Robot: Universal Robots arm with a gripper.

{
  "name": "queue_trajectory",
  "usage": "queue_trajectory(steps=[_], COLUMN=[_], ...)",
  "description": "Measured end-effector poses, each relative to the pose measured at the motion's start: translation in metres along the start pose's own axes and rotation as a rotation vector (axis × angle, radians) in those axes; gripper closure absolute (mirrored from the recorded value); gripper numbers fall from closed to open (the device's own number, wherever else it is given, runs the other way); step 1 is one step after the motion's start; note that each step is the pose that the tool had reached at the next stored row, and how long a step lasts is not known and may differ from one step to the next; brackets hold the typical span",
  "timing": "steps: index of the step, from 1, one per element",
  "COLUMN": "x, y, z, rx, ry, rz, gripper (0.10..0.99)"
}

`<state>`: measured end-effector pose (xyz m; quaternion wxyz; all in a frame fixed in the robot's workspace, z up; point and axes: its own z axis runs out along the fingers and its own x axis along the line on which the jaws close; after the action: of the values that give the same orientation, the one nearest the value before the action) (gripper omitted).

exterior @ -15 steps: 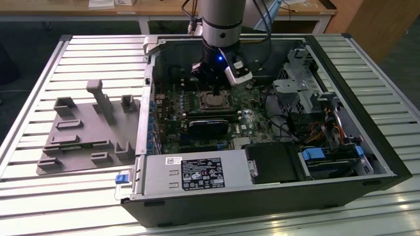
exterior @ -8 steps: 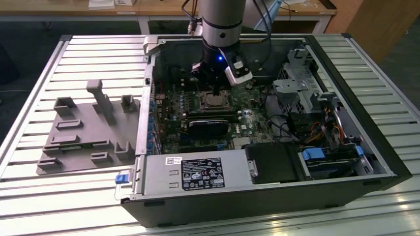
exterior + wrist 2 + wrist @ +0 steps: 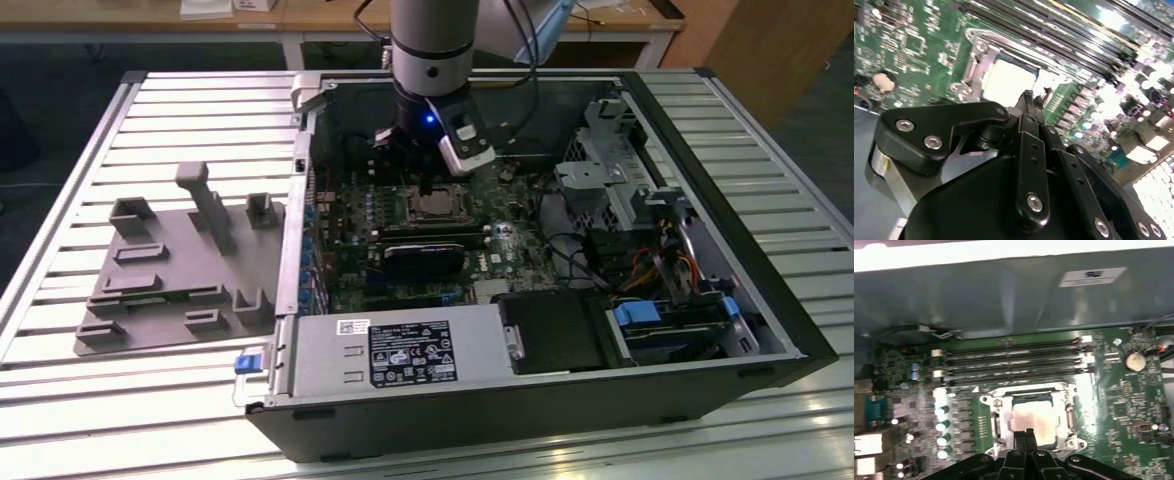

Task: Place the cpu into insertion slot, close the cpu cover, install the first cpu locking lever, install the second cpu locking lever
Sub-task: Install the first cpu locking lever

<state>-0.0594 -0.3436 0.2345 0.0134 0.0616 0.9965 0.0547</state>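
Jaws together, with nothing seen between them: in both wrist views the two black fingertips (image 3: 1023,436) meet in a thin line. They hang just above the cpu (image 3: 1035,421), over its edge. I cannot tell whether they touch it.

The cpu lies flat in the insertion slot (image 3: 1003,422), its pale metal top facing up. The cpu cover (image 3: 1026,390) shows as a silver frame around the chip. Whether it is fully down I cannot tell, and the locking levers cannot be made out.

Four long black memory slots (image 3: 1014,362) run just beside the socket, between it and the grey case wall (image 3: 1004,295). A row of small capacitors (image 3: 942,426) stands near one side of the socket. A coin battery (image 3: 1135,360) sits well apart on the other side.

In the exterior view the arm (image 3: 430,50) reaches straight down into the open computer case (image 3: 534,420). A black block (image 3: 427,258) lies on the green board just beside the socket. The power supply (image 3: 400,350) closes the near end of the case. On the slatted tabletop (image 3: 134,420), to the exterior view's left of the case, rests a grey fixture tray (image 3: 174,280).
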Motion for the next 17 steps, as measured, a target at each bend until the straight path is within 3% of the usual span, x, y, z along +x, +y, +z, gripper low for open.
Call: queue_trajectory(steps=[14, 17], x=[0.0371, 0.0423], y=[-0.0045, -0.0052], z=[-0.0012, -0.0014], rx=[-0.001, -0.016], ry=[-0.0008, 0.0009], rz=[0.0, 0.0], gripper=[0.984, 0.984])
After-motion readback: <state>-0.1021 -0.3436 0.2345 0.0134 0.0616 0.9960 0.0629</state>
